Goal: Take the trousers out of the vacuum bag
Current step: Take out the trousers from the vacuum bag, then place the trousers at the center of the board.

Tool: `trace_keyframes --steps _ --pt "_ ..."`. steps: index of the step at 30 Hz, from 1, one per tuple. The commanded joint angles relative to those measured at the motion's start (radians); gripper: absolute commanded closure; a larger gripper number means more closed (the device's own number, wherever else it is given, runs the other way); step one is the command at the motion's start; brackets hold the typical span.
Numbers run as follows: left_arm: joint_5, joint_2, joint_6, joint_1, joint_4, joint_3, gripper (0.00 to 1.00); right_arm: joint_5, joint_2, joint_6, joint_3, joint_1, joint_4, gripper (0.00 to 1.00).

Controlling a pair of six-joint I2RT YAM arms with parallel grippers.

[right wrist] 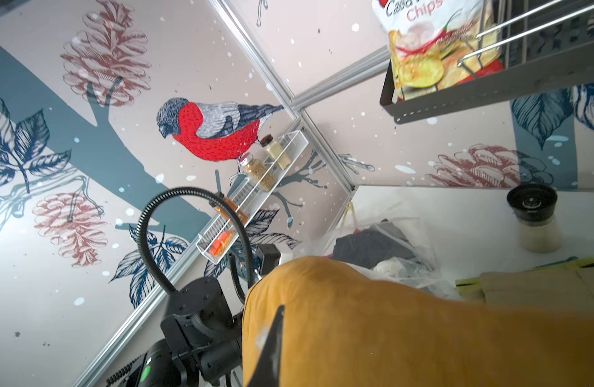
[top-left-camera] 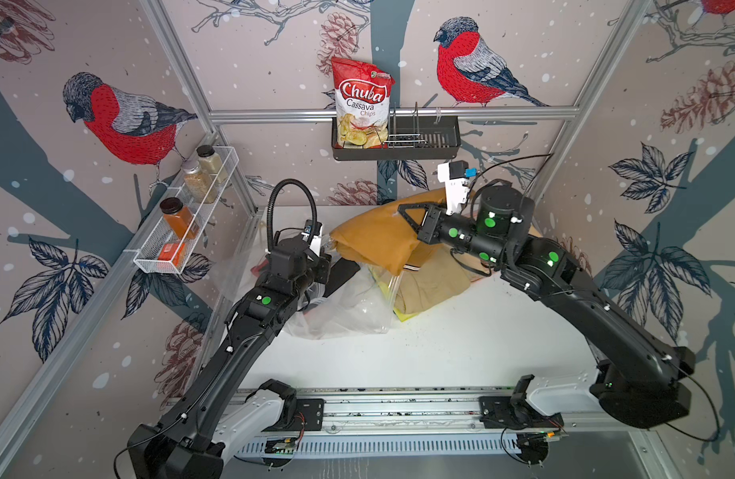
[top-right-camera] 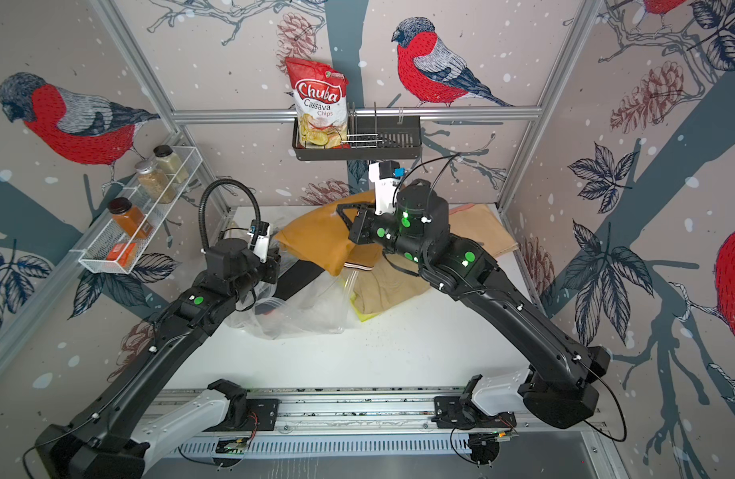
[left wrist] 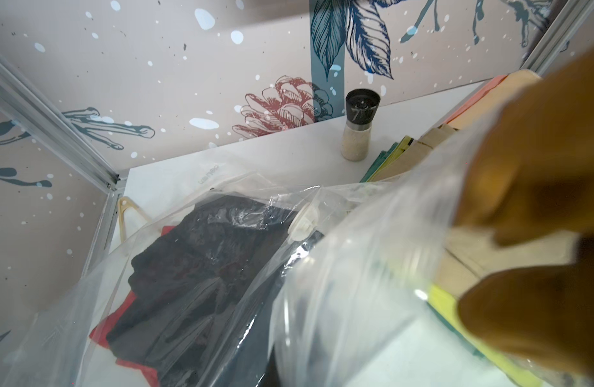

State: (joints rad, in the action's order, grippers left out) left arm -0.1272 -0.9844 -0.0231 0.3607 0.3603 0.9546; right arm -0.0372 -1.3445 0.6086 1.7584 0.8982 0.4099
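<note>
A white counter [top-left-camera: 440,352] sits inside a booth papered with red-breasted birds and pine cones. Two black robot arms reach in from the near edge.

The right gripper [top-left-camera: 404,210] is narrowly closed, pinching a pair of mustard trousers [top-left-camera: 378,244]. This soft, plump folded bundle is raised clear of the counter, above the middle. Its long axis runs left to right, with the left end sagging lower. A white and black striped band shows at its lower edge.

Under it, khaki trousers [top-left-camera: 432,290] lie flat and creased on the counter, right of centre. They rest on a bright yellow pair [top-left-camera: 403,316], whose corner pokes out toward the near side. In the left wrist view a thin teal edge [left wrist: 379,164] shows beside that stack.

The vacuum bag [top-left-camera: 345,311] is thin, glossy, wrinkled clear plastic. It sprawls over the left-centre of the counter, from the far left corner toward the stack, touching it. Its round white valve [left wrist: 302,224] faces up. Inside, toward the far left, lies a rumpled dark pair [left wrist: 201,268] on top of a red pair [left wrist: 111,321].

The left gripper [top-left-camera: 322,259] is mostly hidden behind its own wrist. It is closed tight, and the bag's film is drawn up to it in a lifted fold.

A grinder [left wrist: 357,130] with a black cap and a pale grainy body stands upright at the far side of the counter. A crinkly red and white chips bag [top-left-camera: 361,103] stands in a dark metal basket [top-left-camera: 440,143] on the far wall.
</note>
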Motion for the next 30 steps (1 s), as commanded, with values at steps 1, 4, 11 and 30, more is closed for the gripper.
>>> trace_keyframes --steps 1,4,11,30 --pt "-0.017 0.006 0.005 -0.005 0.03 -0.011 1.0 -0.035 0.0 0.003 0.042 -0.021 -0.173 1.0" --pt "-0.01 0.016 0.005 -0.008 0.034 -0.02 1.0 -0.065 -0.021 0.014 0.077 -0.059 -0.184 1.0" --pt "0.027 0.09 -0.017 -0.008 0.048 -0.063 1.0 -0.135 -0.093 0.035 0.151 -0.16 -0.21 1.0" --pt "-0.035 0.15 -0.035 -0.008 0.146 -0.004 1.0 -0.353 -0.25 0.193 0.169 -0.435 -0.458 1.0"
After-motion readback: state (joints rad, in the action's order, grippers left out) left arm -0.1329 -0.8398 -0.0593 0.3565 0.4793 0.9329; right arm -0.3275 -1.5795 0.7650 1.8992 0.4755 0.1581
